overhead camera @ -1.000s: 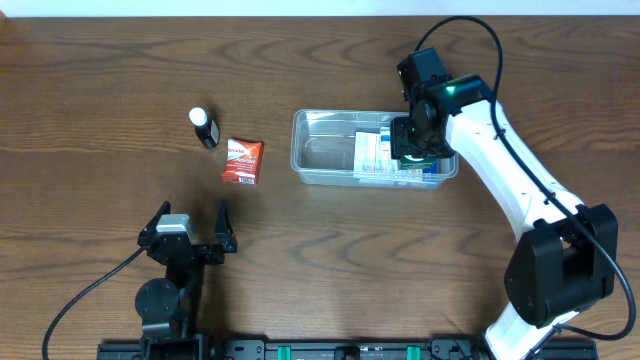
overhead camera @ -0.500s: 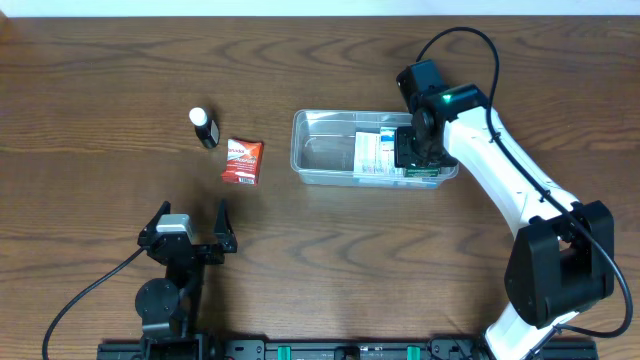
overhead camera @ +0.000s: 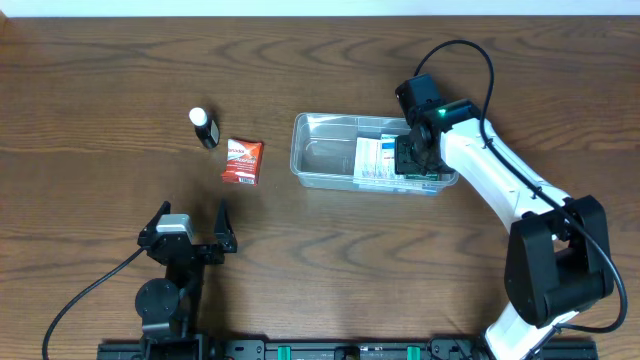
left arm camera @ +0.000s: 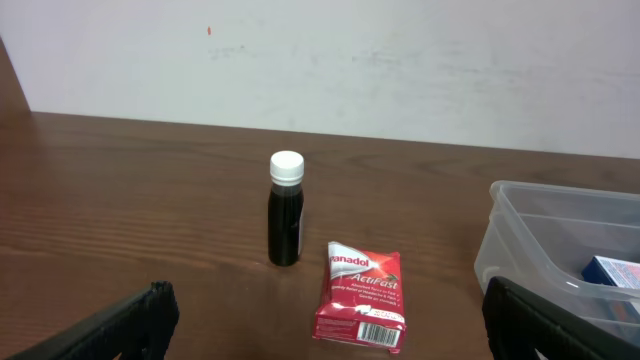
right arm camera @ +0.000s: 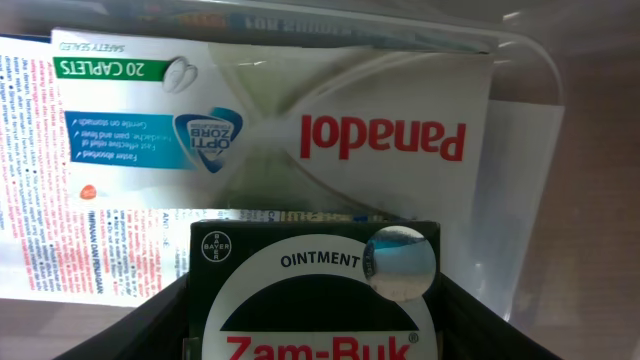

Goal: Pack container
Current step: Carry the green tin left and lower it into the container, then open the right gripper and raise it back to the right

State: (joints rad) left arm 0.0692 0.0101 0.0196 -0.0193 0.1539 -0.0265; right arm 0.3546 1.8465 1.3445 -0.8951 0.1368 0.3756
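"Toward 1 o'clock from the middle of the tabletop, is that where the container lies?"

"Yes, with its long side running 9 to 3, well apart from the loose items. In the left wrist view the container shows only a rounded corner at the 3 o'clock edge."

"What's inside it?"

"A blue-and-white Panadol box lies flat in the 3 o'clock half; the 9 o'clock half is bare plastic. The right wrist view shows the Panadol box with its print upside down and the clear wall of the container behind it."

"And the right end effector?"

"It hangs over the container's 3 o'clock end, clenched on a dark Zam-Buk ointment pack, with a finger pressed against each side. The pack overlaps the Panadol box at its 3 o'clock edge; whether it touches the box, I cannot tell."

"The left one?"

"The left end effector sits near 7 o'clock, jaws spread wide and holding nothing."

"What lies outside the container?"

"A small dark bottle with a white cap stands upright at 10 o'clock. A red Panadol packet lies flat just beside it, at the bottle's 4 o'clock, between bottle and container. The left wrist camera sees both the bottle and the packet — close together, not touching."
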